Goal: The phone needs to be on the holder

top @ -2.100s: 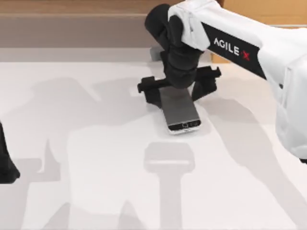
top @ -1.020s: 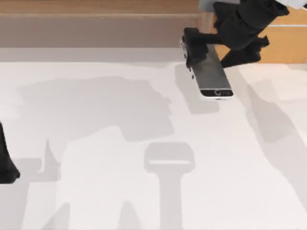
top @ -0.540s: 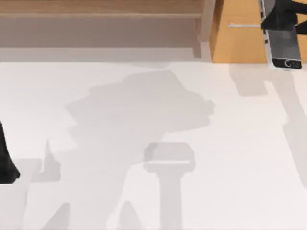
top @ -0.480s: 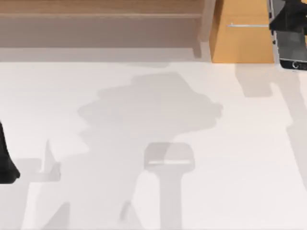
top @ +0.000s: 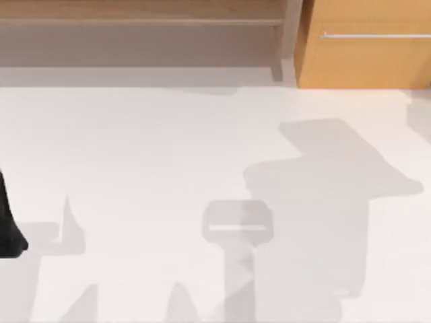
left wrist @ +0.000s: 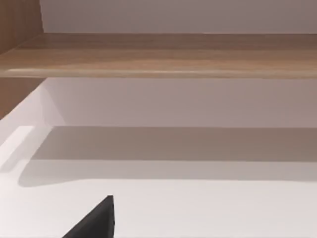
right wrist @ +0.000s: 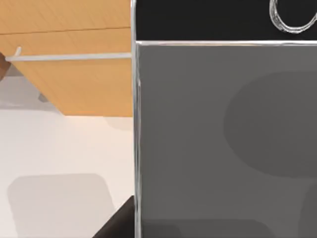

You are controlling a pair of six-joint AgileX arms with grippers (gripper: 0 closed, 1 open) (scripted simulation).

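Phone (right wrist: pixel 223 139): close before the right wrist camera, above the worktop (top: pixel 168 148); grey glossy screen, black band with a ring mark, thin silver edge.
Right tool: grip state cannot be told.
Holder (top: pixel 238 225): pale, near the worktop's front.
Left arm (top: pixel 8 229): parked at the left edge.
Cabinet (top: pixel 363 57): orange, far right, behind the worktop.

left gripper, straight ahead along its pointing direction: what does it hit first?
Judging by the left wrist view, the way over the white table looks free up to the wooden shelf beyond its far edge. Depth is unclear, so the shelf is only the likely first contact.
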